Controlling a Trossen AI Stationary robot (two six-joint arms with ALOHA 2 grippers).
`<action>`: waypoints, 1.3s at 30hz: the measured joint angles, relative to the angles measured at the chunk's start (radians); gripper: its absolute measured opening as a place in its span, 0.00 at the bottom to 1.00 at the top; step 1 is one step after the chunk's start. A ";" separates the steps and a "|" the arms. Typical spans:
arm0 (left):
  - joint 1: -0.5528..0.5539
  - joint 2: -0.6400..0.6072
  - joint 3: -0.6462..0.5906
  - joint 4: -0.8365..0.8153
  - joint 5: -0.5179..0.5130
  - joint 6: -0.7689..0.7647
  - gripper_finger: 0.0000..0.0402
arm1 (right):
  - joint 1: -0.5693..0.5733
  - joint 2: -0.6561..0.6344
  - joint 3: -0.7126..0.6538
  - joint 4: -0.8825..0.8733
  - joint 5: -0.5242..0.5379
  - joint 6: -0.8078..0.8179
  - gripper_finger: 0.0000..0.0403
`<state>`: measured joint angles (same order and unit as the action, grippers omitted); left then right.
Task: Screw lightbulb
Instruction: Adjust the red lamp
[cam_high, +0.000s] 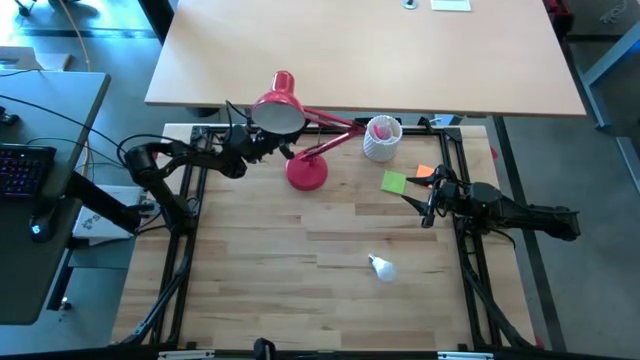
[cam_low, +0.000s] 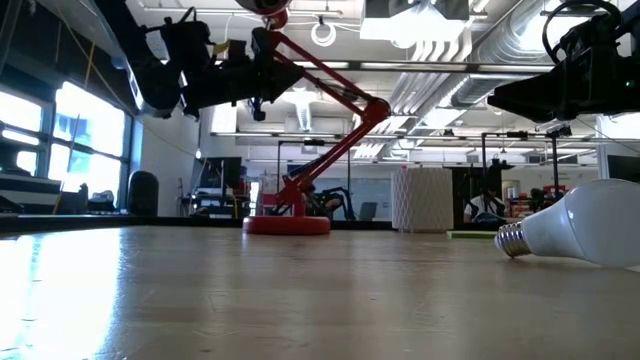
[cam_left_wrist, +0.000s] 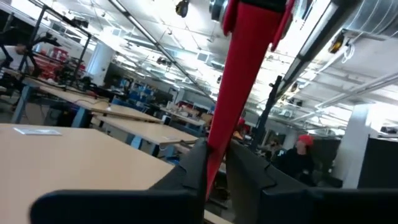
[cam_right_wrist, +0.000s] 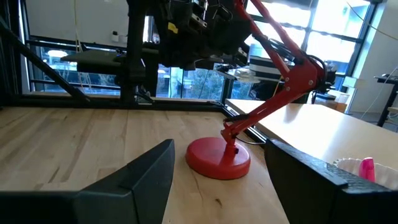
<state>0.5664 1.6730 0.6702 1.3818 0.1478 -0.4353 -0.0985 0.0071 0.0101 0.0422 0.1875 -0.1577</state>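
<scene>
At the far side of the counter (cam_high: 250, 300), the left claw (cam_high: 268, 143) is pinched on the red lamp's (cam_high: 306, 172) upper arm just behind the shade, its fingers (cam_left_wrist: 198, 167) pressed against the red bar, probably to steady the socket for fitting. The lightbulb (cam_high: 381, 266) lies on its side well apart, near the counter's front, untouched. The right claw (cam_high: 430, 205) hangs spread and empty between bulb and white perforated cup (cam_high: 381, 138), seemingly ready to fetch it.

Two matte black jointed arms with looping black cables, each hand (cam_high: 429, 208) apparently bearing blocky, angular fingers.
</scene>
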 joint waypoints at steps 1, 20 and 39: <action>0.003 0.000 0.000 -0.007 0.001 0.009 0.15 | 0.000 0.000 0.000 0.000 0.000 0.000 0.61; 0.107 0.003 0.003 0.001 0.143 0.082 0.50 | 0.000 0.000 0.000 0.000 0.000 0.000 0.61; 0.122 0.004 0.106 -0.122 0.228 0.257 0.50 | 0.000 0.000 0.000 0.000 0.000 0.000 0.61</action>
<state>0.6880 1.6768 0.7757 1.2598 0.3758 -0.1788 -0.0986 0.0071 0.0101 0.0424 0.1875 -0.1579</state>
